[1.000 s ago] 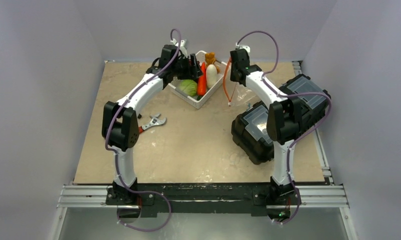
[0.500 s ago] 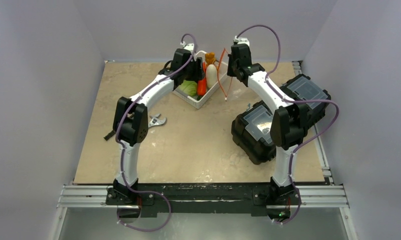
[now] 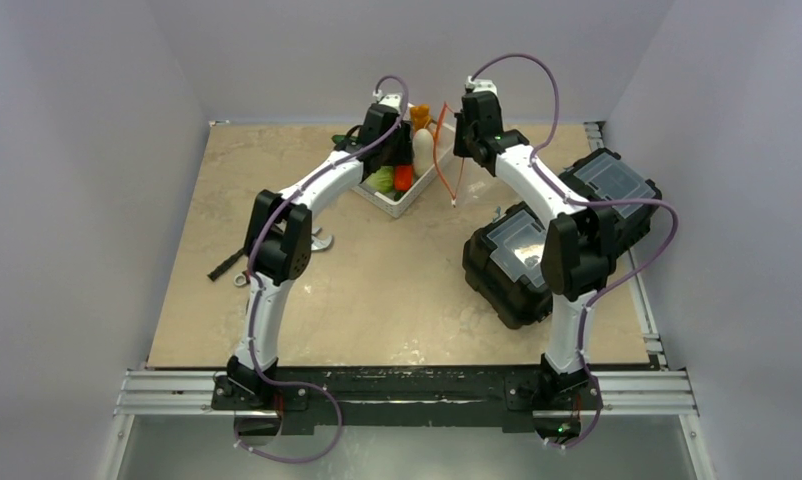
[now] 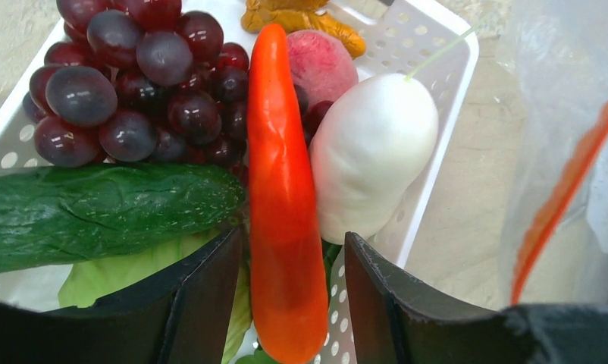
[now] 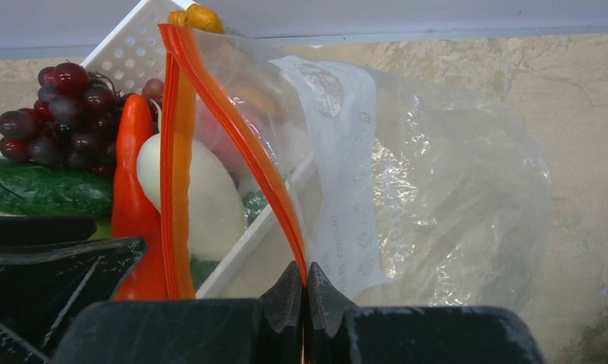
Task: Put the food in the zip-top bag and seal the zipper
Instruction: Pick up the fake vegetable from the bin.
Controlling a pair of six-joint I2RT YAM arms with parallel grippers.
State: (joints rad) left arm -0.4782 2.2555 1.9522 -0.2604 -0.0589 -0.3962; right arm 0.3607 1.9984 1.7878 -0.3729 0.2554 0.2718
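Beige marbled tabletop between lilac walls bears a basket of food.

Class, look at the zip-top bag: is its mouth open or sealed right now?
Open. The zipper's two orange strips part into a gap, and the right fingers pinch one of them.

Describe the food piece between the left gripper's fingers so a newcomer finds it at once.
Start at the white slotted plastic basket at the far middle of the table, beside the clear zip-top bag the right gripper pinches. Inside, between the dark green cucumber and the white oval piece, lies a long orange-red carrot, straddled by the left gripper. It alone is slim and tapered.
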